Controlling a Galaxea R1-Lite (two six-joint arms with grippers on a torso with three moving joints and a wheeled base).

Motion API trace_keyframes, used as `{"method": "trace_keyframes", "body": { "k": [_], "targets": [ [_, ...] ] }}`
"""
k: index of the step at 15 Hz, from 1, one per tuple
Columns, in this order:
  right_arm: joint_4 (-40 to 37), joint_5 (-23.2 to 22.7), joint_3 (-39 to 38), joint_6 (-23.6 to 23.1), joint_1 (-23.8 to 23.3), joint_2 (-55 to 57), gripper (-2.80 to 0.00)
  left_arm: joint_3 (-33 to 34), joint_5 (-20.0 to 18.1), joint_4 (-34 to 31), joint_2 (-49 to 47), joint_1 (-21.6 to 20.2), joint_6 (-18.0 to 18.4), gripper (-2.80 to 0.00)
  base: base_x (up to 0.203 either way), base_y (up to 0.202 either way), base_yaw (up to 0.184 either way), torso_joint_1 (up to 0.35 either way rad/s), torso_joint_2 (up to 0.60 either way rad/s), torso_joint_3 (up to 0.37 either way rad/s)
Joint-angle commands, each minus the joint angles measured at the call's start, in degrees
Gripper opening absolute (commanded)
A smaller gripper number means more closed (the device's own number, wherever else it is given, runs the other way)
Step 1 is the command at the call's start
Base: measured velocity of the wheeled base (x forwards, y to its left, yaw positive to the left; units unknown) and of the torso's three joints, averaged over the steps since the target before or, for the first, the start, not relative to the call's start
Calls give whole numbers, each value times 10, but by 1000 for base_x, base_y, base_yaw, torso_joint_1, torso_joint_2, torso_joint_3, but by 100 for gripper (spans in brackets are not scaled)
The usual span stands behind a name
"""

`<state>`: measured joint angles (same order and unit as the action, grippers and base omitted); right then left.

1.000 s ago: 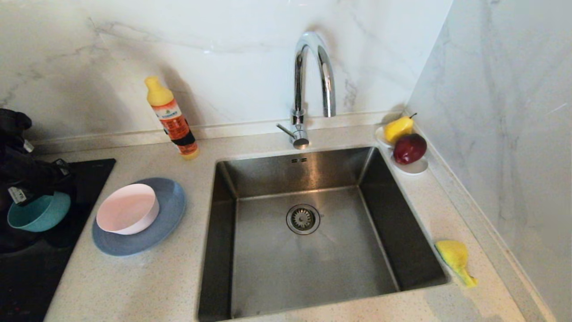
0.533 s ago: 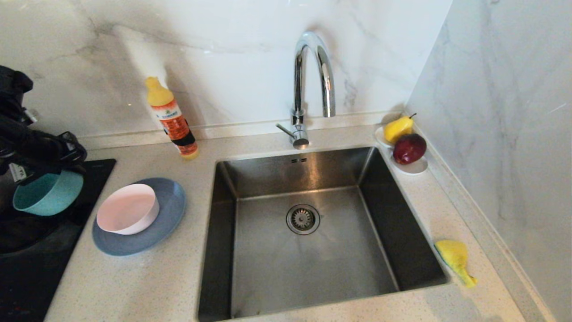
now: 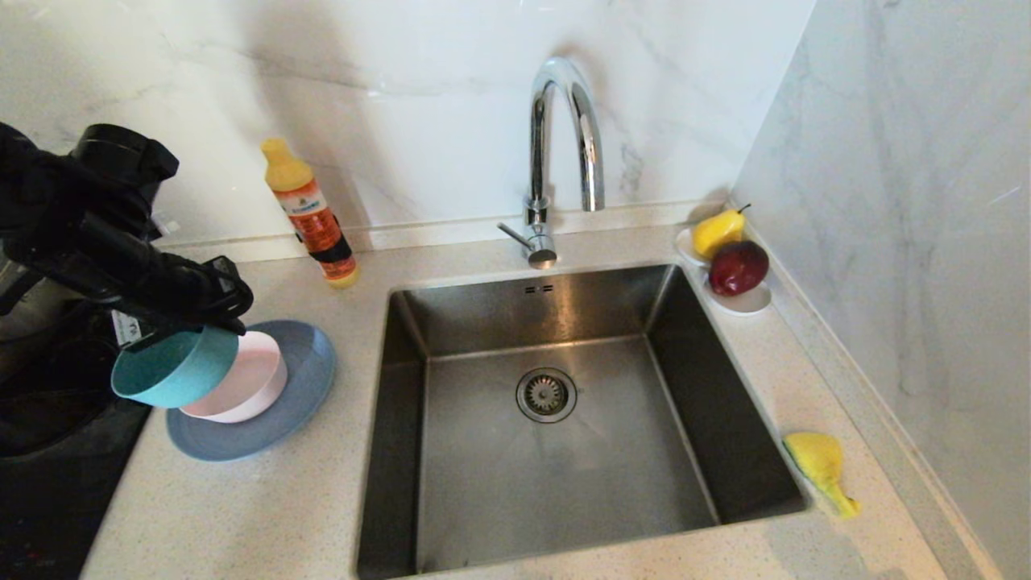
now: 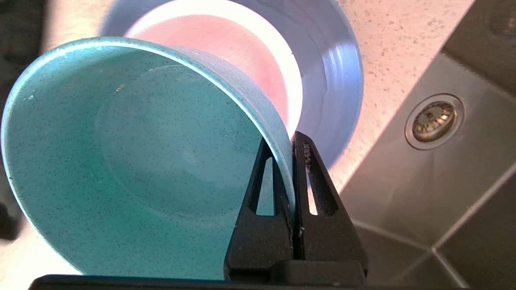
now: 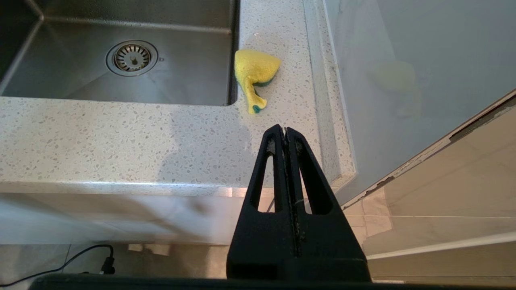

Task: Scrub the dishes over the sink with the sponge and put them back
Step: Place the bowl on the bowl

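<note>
The speckled stone table (image 3: pixel 266 515) carries everything, and the sink (image 3: pixel 483 483), a square brushed-steel basin with a round strainer, serves as the landmark. To the sink's left lies the wide, shallow grey-blue plate (image 3: pixel 302 395), with the pale pink bowl (image 3: pixel 258 379) sitting in it, smooth and matte. Above and just left of that pair hangs the smaller teal bowl (image 4: pixel 133 161), speckled inside and tipped steeply, held only at its thin rim by the left gripper (image 4: pixel 293 177), whose jaws are pinching the wall of the bowl between them. On the sink's right edge, near its front corner, rests the sponge (image 5: pixel 254 72), soft yellow with a dark scouring side, crumpled to a point. The right gripper (image 5: pixel 285 135) is parked at the table's front edge, sponge ahead of it, jaws pressed together on nothing. The risk I judge: a rim pinch on a smooth, tilted bowl gives little hold, so a swing towards the sink could let it pivot or slip and strike the pink bowl, or drop hard on the steel.
</note>
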<state>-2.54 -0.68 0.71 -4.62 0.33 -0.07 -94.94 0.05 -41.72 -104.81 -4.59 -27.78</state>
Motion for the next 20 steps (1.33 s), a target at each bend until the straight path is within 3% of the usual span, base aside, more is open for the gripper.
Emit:
{"method": "trace_keyframes", "body": {
  "k": [1, 11, 12, 16, 20],
  "targets": [
    [0, 0, 0, 0, 0, 0, -280, 60, 2, 49, -1, 4, -2, -280, 0, 0, 0, 0, 0, 0],
    [0, 0, 0, 0, 0, 0, -280, 79, 5, 74, -22, 3, -2, -280, 0, 0, 0, 0, 0, 0],
    [0, 0, 0, 0, 0, 0, -280, 79, 12, 81, -24, 3, -2, 0, 0, 0, 0, 0, 0, 0],
    [0, 0, 0, 0, 0, 0, -280, 66, 26, 123, -34, 3, -3, 0, 0, 0, 0, 0, 0, 0],
    [0, 0, 0, 0, 0, 0, -280, 27, 23, 121, -13, 3, -10, 0, 0, 0, 0, 0, 0, 0]
  ]
}}
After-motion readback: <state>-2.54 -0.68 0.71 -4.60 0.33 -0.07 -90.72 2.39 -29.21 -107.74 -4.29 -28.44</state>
